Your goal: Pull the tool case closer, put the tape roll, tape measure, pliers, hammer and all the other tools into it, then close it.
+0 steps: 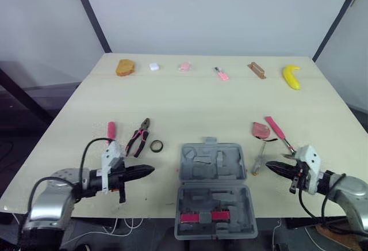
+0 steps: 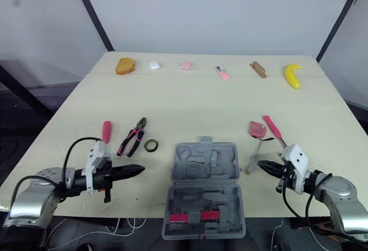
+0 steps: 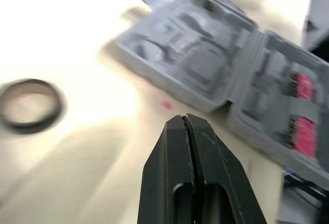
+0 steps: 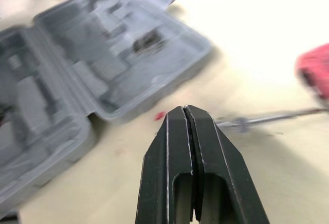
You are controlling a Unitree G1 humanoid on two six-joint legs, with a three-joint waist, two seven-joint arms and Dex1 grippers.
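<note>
— What's closest?
— The grey moulded plastic tool case (image 1: 214,170). It lies open at the near edge of the pale table (image 1: 190,101), between the two arms. Two pink pieces sit in its near half, and the far half's recesses look bare.
— So the pull is done?
— I'd judge so. The case looks within reach of both arms, so loading is the step in hand. None of the loose tools is in yet.
— The grippers?
— The left gripper (image 1: 150,170) has its black fingers pressed together and holds nothing, tips aimed at the case from near its left wall. The right gripper (image 1: 269,165) mirrors it on the right, also pinched together and empty.
— What's nearest to pick?
— On the left are the black ring-shaped tape roll (image 1: 156,145) and the pink-and-black-handled pliers (image 1: 138,137). On the right are a slim metal-shafted tool (image 1: 260,160), the reddish rounded tape measure (image 1: 260,129) and the pink-handled hammer (image 1: 276,130).
— Next move?
— Probably a gripper must spread its fingers, then drop onto its nearest tool. The flat tape roll will want a pinch across its rim.
</note>
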